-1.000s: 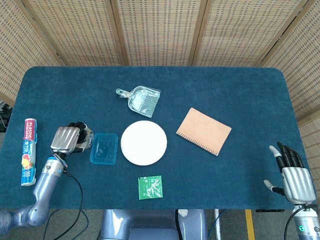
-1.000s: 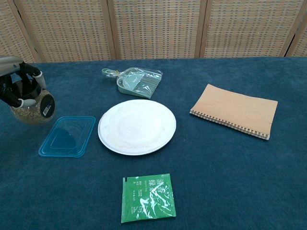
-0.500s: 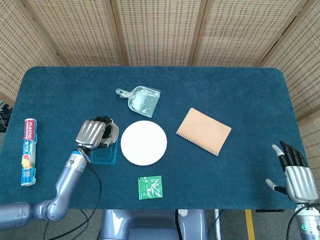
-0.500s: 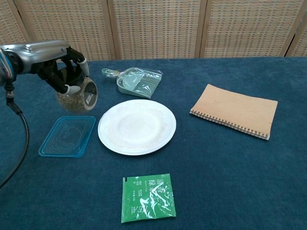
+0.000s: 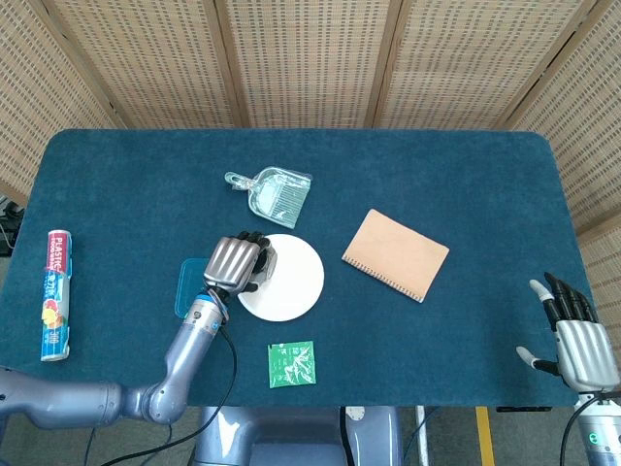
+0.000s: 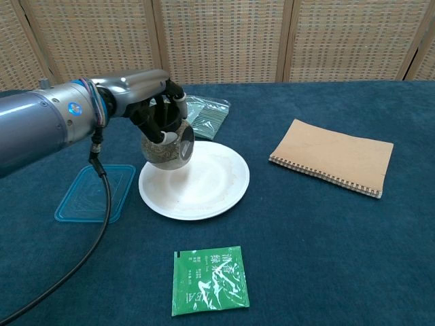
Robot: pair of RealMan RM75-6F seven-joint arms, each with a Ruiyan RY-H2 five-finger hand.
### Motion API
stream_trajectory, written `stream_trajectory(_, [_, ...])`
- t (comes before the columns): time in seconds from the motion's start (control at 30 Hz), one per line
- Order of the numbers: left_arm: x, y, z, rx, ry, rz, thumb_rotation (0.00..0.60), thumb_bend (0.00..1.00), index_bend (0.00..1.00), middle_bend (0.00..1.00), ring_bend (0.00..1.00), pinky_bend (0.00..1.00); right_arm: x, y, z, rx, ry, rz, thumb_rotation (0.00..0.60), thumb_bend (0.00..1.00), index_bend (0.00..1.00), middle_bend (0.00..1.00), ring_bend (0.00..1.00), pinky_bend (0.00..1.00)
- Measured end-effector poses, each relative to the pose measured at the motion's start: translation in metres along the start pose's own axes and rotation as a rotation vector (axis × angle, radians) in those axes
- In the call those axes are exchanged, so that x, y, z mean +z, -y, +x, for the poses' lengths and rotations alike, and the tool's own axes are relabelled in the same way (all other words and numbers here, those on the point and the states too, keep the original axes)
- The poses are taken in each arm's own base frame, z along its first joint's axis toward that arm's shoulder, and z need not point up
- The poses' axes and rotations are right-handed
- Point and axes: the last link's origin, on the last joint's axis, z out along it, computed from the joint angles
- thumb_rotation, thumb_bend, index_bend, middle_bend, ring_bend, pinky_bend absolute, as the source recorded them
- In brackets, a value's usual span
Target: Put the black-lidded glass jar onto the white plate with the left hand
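Note:
My left hand [image 6: 155,109] [image 5: 236,262] grips the black-lidded glass jar [image 6: 167,147] from the left side, its fingers wrapped round the lid. The jar, filled with greenish-brown grains, hangs over the left part of the white plate [image 6: 207,183] [image 5: 294,277]. In the head view the hand hides most of the jar. Whether the jar touches the plate I cannot tell. My right hand [image 5: 573,335] hangs open at the table's near right corner, holding nothing.
A blue plastic lid [image 6: 95,193] lies just left of the plate. Behind it is a small green dustpan [image 5: 273,190]. A tan notebook [image 6: 334,157] lies to the right, a green sachet [image 6: 209,279] in front, and a wrapped roll [image 5: 56,293] at the far left.
My left hand has carried the jar rightward, from the far left past the blue lid to above the plate's left part. The right hand has barely moved.

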Motion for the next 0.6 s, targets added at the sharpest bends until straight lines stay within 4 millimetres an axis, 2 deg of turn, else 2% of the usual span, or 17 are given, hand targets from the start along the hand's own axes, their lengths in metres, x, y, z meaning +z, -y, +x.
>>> stream_trajectory(0.33, [0.012,-0.032,-0.018,0.028,0.049,-0.03,0.6,0.47,0.62,0.28,0.25,0.43,0.002,-0.005,0.003,0.033,0.006,-0.013,0.6,0.03,0.09,0.0,0.0,0.08])
stream_trajectory(0.6, [0.017,-0.041,-0.024,0.044,0.055,-0.033,0.6,0.46,0.57,0.25,0.21,0.39,0.003,-0.008,0.005,0.043,0.005,-0.016,0.6,0.03,0.09,0.0,0.0,0.08])
